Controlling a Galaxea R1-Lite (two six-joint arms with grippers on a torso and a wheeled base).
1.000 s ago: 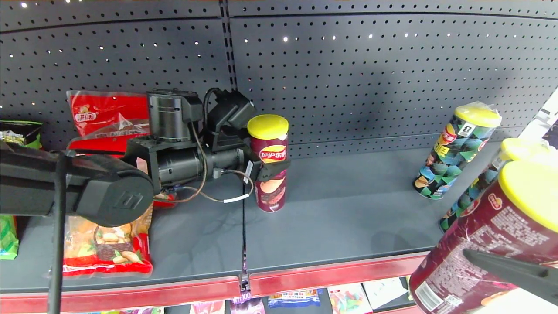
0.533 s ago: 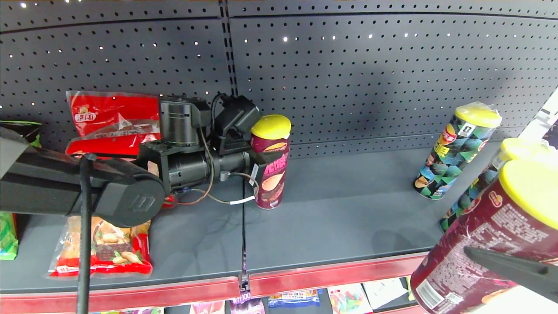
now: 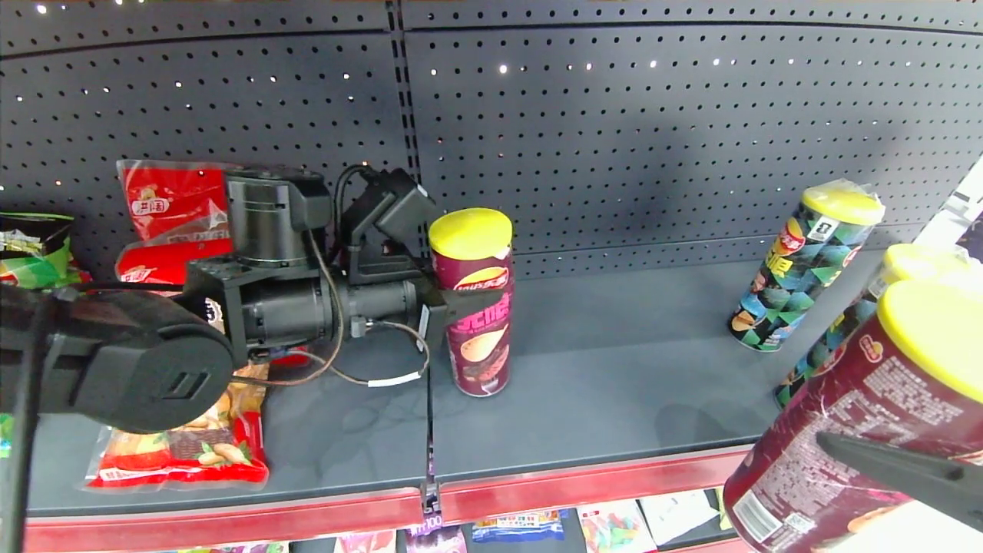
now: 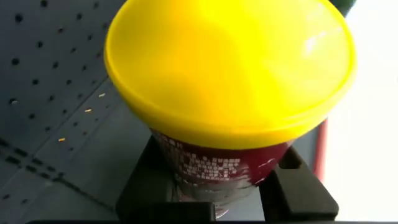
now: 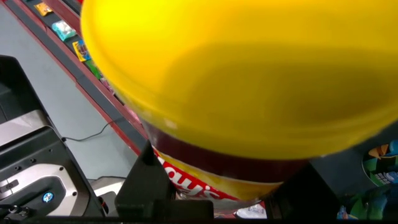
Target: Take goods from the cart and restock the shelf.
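My left gripper [image 3: 474, 304] is shut on a maroon chip can with a yellow lid [image 3: 471, 230]. The can stands upright, its base on the grey shelf deck [image 3: 614, 376] near the middle seam. In the left wrist view the lid [image 4: 230, 68] looms close and black fingers [image 4: 146, 186] clamp the can body [image 4: 217, 171]. My right gripper [image 3: 883, 449] hangs at the lower right, in front of the shelf edge, shut on a second maroon can [image 3: 852, 415], which is tilted. The right wrist view has that can's yellow lid [image 5: 249, 68] above its body [image 5: 205, 183].
Two patterned cans [image 3: 802, 265] [image 3: 875, 296] stand at the shelf's right end. Red snack bags [image 3: 173, 203] [image 3: 184, 449] and green bags [image 3: 31, 246] crowd the left. Open deck lies between the held can and the patterned cans. A red rail [image 3: 584, 482] edges the front.
The left gripper closed on its can half a second ago; now the can is still upright and sits a little nearer the shelf front. The right arm and its can have not moved.
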